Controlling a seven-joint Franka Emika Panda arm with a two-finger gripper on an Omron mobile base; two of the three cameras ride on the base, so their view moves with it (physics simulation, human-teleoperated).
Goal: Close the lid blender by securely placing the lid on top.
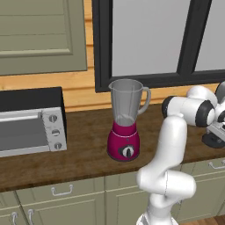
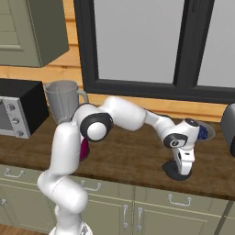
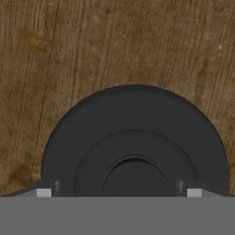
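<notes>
- The blender [image 1: 125, 123] stands upright on the wooden worktop [image 1: 79, 160], a clear grey jar with a side handle on a rounded magenta base with a black dial; the jar's rim is open, with nothing on top.
- A silver toaster oven [image 1: 30, 127] sits on the same worktop to the blender's left, well apart from it; pale green cupboards run below the worktop's front edge.
- The lid [image 3: 134, 142], a dark round flat cap with raised rings at its middle, lies flat on the worktop well to the right of the blender; in the right base view it shows as a dark disc [image 2: 176, 170] under the hand.
- The arm reaches out to the right and bends down over the lid; the claw [image 2: 183, 170] points straight down at it.
- In the hand view the claw [image 3: 118, 192] stands wide open, its two fingertips [image 3: 44, 192] low on either side of the lid's raised middle; whether they touch the lid I cannot tell, and nothing is gripped.
- Behind the hand, near the wall, a shallow dish [image 2: 204, 132] holds something dark blue; too small to name.
</notes>
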